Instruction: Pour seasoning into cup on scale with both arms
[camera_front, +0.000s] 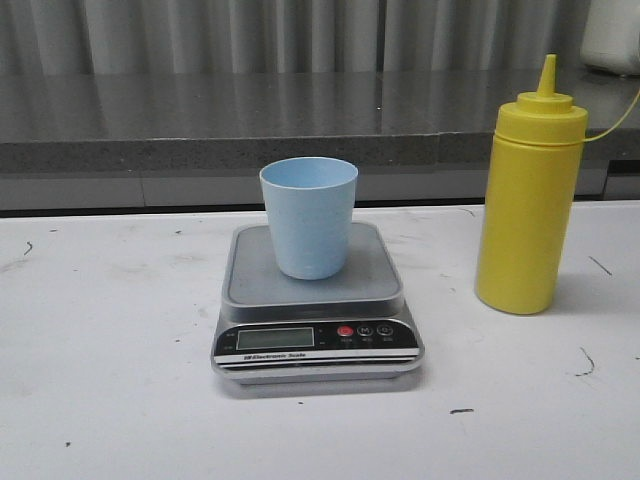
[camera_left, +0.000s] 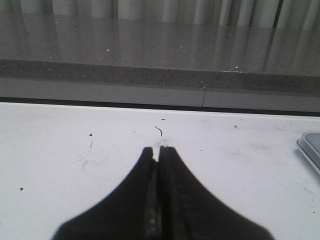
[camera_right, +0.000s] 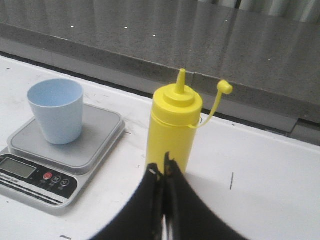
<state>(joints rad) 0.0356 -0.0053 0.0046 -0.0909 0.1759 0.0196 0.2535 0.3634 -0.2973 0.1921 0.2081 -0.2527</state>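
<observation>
Light blue tapered plastic cup (camera_front: 309, 217) sitting upright on flat silver-grey digital scale (camera_front: 315, 305), tall yellow plastic squeeze bottle (camera_front: 529, 205) standing beside it on white table (camera_front: 110, 350).

Cup is resting on the scale's square platform, toward its back; black front panel with LCD and red button is facing the camera. Bottle is standing upright to the right of the scale, apart from it, its nozzle uncovered and small tethered cap hanging off to the side. Left end effector (camera_left: 159, 152) is hovering over bare table, fingers pressed together, gripping nothing. Right end effector (camera_right: 163, 171) is moving in the air, well back from the bottle, fingers closed together, not gripping it.
</observation>
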